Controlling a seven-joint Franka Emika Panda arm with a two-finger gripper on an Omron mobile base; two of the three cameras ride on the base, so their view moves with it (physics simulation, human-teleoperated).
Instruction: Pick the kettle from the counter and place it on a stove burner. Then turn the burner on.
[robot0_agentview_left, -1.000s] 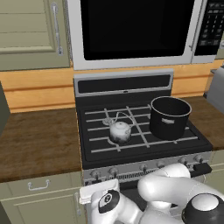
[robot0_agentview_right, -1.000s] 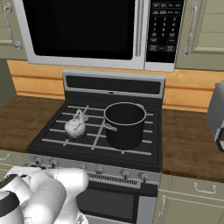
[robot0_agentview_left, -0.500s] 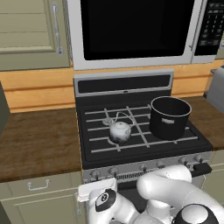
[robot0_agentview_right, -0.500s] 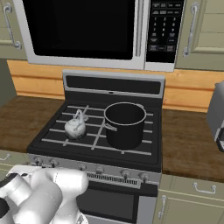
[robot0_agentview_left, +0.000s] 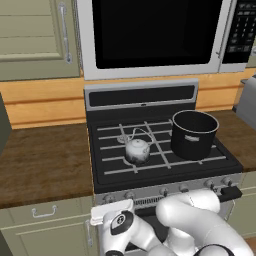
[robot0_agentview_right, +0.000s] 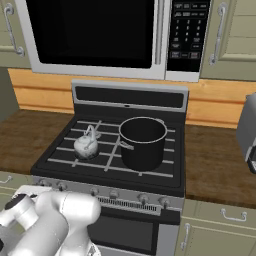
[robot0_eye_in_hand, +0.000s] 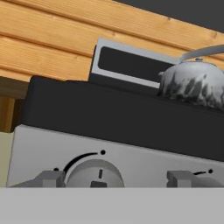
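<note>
- At the bottom of the hand view our gripper faces the stove's front panel; its two tips sit either side of a round control knob, one at lower left and one at lower right, spread apart and not touching it.
- We judge this spacing to be a straddle before pinching the knob, which fits the burner-on step of the task.
- In the left base view the arm is folded low at the bottom of the frame, in front of the knob row, which is why the hand looks up at the stove from below the cooktop edge.
- Just above the knob row lies the black cooktop with its thin grey grates.
- The kettle stands upright on the grate left of centre, over a stove burner we can't make out beneath it; it is off the counter, so we take the placing step as done.
- The black pot occupies the right side of the cooktop, near the kettle but apart from it.
- Farthest back, at the top of the frame, the microwave hangs above the stove.
</note>
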